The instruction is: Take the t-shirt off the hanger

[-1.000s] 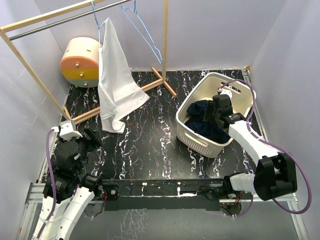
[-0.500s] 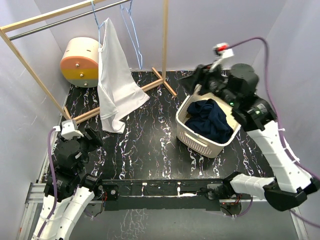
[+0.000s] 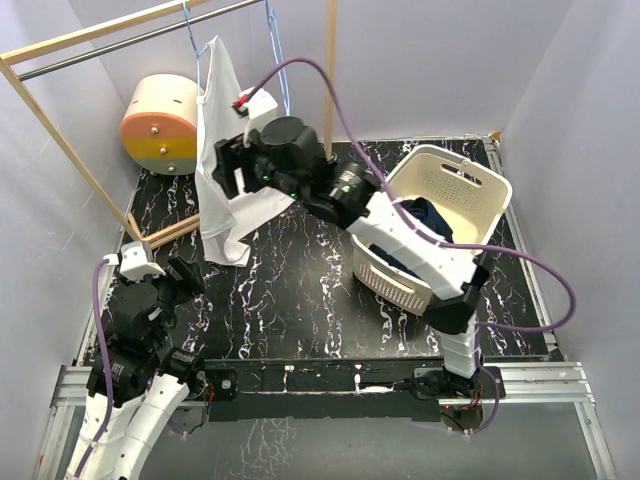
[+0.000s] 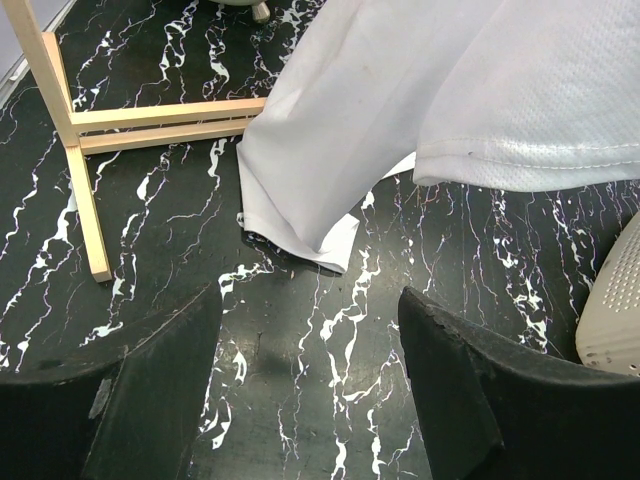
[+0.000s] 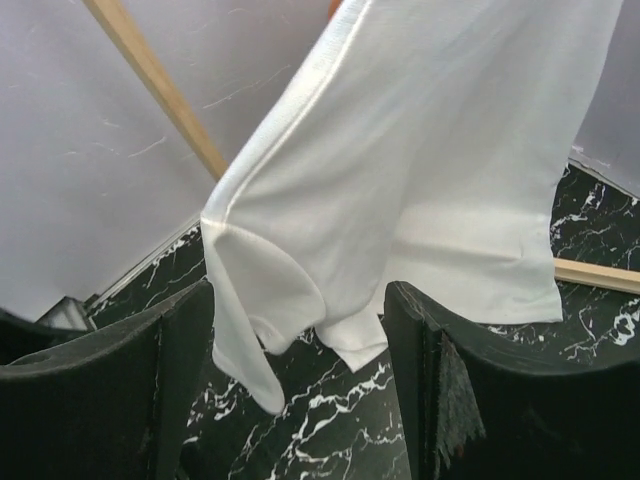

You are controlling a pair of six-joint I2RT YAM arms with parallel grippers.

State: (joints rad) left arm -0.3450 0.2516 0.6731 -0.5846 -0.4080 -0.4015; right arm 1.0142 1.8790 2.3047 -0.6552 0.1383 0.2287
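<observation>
A white t-shirt (image 3: 222, 100) hangs from a blue hanger (image 3: 201, 55) on the rail (image 3: 130, 38) at the back left, its hem touching the black table. My right gripper (image 3: 226, 168) reaches across the table, open, right in front of the shirt's lower half. In the right wrist view the shirt (image 5: 420, 160) hangs just beyond the open right gripper (image 5: 300, 380), whose jaws hold nothing. My left gripper (image 3: 186, 272) is open and empty near the left front. In the left wrist view the left gripper (image 4: 310, 390) sits short of the shirt's hem (image 4: 330, 200).
A second, empty blue hanger (image 3: 275, 60) hangs on the rail. A wooden rack post (image 3: 328, 70) and base bar (image 3: 180, 228) frame the shirt. A cream, orange and yellow drum (image 3: 160, 122) sits behind. A white basket (image 3: 470, 180) with dark clothing (image 3: 425, 212) stands at the right.
My right arm has lifted out of the basket and swung left across the table to the hanging shirt. The empty hanger has swung. The left arm has not moved.
</observation>
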